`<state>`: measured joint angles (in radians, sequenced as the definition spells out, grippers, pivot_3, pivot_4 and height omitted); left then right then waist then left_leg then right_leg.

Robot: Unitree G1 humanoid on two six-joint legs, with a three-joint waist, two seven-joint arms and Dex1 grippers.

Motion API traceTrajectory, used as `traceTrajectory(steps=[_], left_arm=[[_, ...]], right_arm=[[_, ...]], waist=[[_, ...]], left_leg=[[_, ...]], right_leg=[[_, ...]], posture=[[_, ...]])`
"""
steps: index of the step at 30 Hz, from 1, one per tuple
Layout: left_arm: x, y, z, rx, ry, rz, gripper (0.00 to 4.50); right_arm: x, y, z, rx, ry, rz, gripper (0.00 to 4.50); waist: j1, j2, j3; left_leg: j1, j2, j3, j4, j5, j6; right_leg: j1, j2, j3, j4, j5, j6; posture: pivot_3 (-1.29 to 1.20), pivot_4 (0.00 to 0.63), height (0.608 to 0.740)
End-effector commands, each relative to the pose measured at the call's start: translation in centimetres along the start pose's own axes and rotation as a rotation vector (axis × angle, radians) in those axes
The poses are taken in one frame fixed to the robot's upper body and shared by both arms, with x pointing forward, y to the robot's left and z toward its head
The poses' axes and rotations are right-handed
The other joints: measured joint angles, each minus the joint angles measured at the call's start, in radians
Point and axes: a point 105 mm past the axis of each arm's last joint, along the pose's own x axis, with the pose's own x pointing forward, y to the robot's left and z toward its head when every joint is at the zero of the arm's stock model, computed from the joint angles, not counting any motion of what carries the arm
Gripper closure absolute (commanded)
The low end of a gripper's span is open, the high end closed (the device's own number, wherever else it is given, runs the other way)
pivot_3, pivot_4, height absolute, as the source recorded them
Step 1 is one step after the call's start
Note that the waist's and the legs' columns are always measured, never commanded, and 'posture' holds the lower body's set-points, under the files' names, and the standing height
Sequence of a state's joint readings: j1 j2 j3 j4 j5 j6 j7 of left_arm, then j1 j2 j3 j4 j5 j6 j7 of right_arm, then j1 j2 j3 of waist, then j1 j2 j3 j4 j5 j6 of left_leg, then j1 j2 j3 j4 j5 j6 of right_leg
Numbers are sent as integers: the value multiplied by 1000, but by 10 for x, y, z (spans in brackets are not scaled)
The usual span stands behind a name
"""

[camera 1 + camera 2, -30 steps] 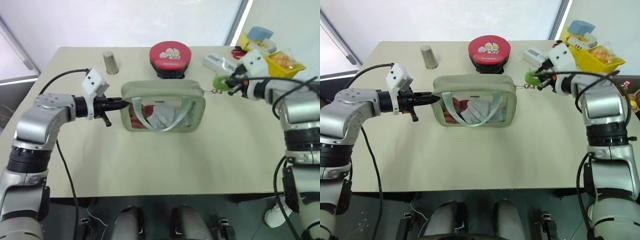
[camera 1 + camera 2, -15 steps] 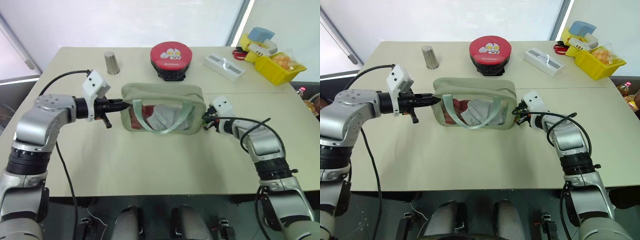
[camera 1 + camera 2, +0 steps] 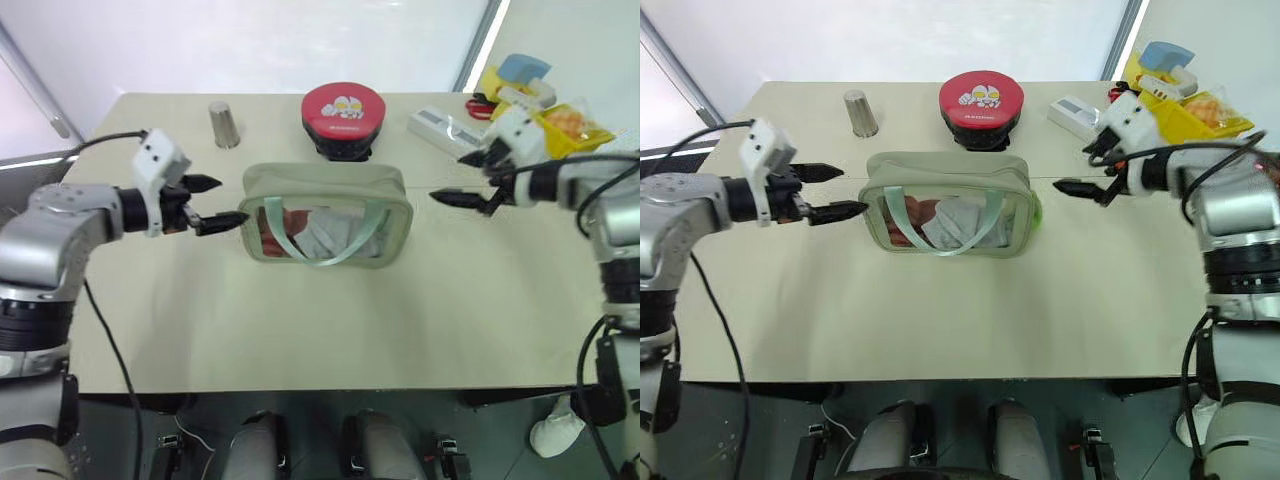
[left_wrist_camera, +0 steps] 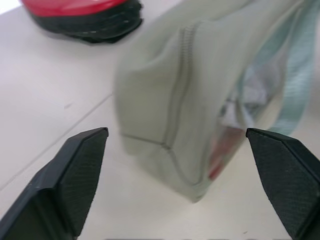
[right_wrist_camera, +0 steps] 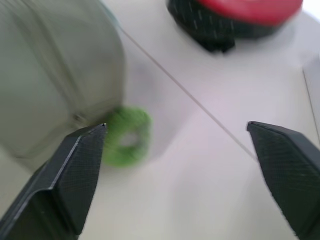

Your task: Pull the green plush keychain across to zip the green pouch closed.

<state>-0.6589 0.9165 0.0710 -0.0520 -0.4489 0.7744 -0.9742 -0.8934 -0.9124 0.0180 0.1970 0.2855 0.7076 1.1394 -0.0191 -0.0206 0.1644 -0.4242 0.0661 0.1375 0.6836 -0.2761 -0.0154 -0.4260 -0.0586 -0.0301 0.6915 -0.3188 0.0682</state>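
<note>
With both pincers wide and empty either side of the green pouch (image 3: 326,215) on the table (image 3: 300,320), the keychain (image 5: 127,136) lies at its right end; zipping looks finished, so withdrawing seems next.

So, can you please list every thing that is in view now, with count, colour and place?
pouch: one, sage green, table centre
keychain: one, lime green, beside the pouch's right end
tin: one, red lid, behind the pouch
cup: one, metal, far left of the tin
box: one, white, right of the tin
bin: one, yellow, far right corner
table: one, beige
left gripper: one, black, open, left of the pouch
right gripper: one, black, open, right of the pouch
</note>
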Motion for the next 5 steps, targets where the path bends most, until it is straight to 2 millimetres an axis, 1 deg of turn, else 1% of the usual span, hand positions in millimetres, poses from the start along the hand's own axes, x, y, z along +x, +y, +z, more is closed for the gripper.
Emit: traceTrajectory(steps=[1,3,5], left_arm=[[-27,9,12,25,-34,22,27],[-32,13,12,16,-32,37,27],[-33,15,11,39,-29,51,27]], right_arm=[[-19,30,33,-25,-86,186,23],[-20,41,34,-23,-76,223,23],[-18,47,33,-22,-73,231,23]], waist=[[0,0,0],[3,0,0],[4,0,0]], left_leg=[[0,0,0,0,0,0],[0,0,0,0,0,0],[0,0,0,0,0,0]], right_leg=[[0,0,0,0,0,0],[0,0,0,0,0,0],[0,-1,0,0,0,0]], posture=[[0,150,740],[0,150,740],[0,150,740]])
